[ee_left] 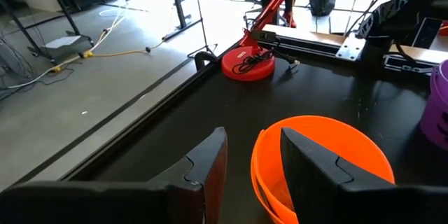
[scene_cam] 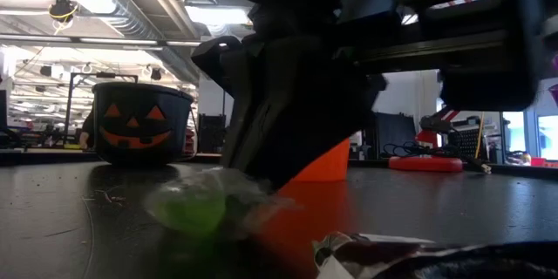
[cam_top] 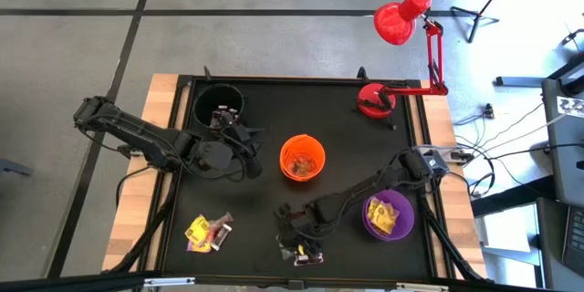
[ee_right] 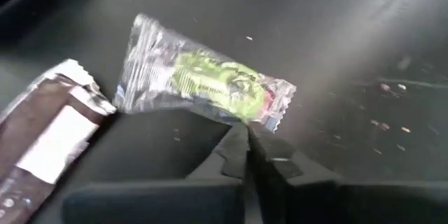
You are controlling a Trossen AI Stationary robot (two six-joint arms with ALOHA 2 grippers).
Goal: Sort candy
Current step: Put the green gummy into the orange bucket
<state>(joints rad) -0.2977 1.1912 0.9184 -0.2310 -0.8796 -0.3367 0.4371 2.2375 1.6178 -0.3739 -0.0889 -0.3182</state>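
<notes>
Right pincer (ee_right: 246,134) low over surface (cam_top: 347,137), fingers pressed together, touching edge of green candy (ee_right: 210,80); brown candy (ee_right: 42,136) beside. Candy is pinched by its edge. Left pincer (ee_left: 252,154) spread, empty, by orange cup (ee_left: 329,157).

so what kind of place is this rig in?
Looks like an indoor lab or workshop: bare concrete floor with loose cables, exposed ceiling ducting, and tripod stands beside the table.

A green sweet in clear wrap (ee_right: 203,84) lies flat beside a brown-wrapped bar (ee_right: 42,140); yellow candies (cam_top: 208,232) lie apart.
</notes>
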